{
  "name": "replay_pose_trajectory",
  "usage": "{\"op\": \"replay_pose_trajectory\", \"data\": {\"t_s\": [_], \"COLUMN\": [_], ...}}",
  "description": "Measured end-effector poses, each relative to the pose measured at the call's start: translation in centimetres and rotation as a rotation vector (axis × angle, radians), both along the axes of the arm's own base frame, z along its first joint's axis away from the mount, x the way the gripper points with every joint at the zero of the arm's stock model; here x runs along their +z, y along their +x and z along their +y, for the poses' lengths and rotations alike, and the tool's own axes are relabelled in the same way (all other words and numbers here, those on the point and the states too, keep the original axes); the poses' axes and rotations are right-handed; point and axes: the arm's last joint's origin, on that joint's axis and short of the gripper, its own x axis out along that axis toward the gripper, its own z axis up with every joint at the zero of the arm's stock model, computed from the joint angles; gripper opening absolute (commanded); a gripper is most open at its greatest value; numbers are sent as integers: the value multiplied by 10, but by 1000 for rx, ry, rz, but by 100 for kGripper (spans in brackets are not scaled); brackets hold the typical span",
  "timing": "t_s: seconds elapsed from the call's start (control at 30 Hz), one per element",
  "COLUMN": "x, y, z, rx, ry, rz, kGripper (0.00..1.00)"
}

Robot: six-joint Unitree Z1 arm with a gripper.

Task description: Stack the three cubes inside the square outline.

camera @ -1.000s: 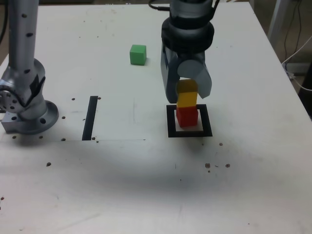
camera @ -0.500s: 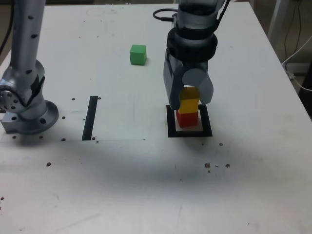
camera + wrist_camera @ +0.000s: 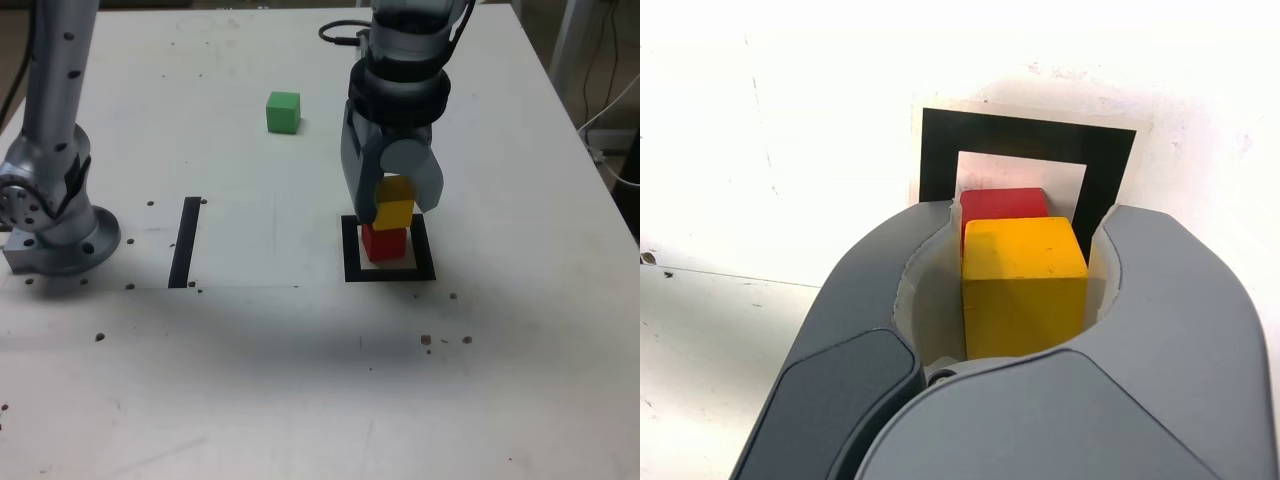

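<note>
Gripper [image 3: 392,213] clamps the yellow cube [image 3: 394,213] by opposite faces above the red cube [image 3: 383,242] in the square outline [image 3: 388,272]; it looks light, rigid and smooth, possibly slippery.

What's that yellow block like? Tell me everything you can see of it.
The yellow cube is a small, plain, solid-coloured block with sharp edges and a matte look. It sits upright between the gripper's grey jaws, which close around its sides. It is directly over the red cube, roughly lined up with it, inside the square outline. Whether it already rests on the red cube cannot be told.
</note>
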Motion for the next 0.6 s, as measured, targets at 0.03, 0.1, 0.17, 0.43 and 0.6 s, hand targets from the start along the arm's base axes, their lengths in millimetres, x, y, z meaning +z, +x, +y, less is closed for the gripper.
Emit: {"op": "replay_pose_trajectory", "data": {"t_s": [0.03, 0.1, 0.17, 0.43, 0.6], "x": [0, 0, 0, -1, 3], "y": [0, 0, -1, -2, -5], "z": [0, 0, 0, 0, 0], "rx": [0, -1, -2, -14, -17], "ry": [0, 0, -1, -6, -6], "rz": [1, 3, 5, 14, 13], "kGripper": [47, 48, 54, 89, 99]}}
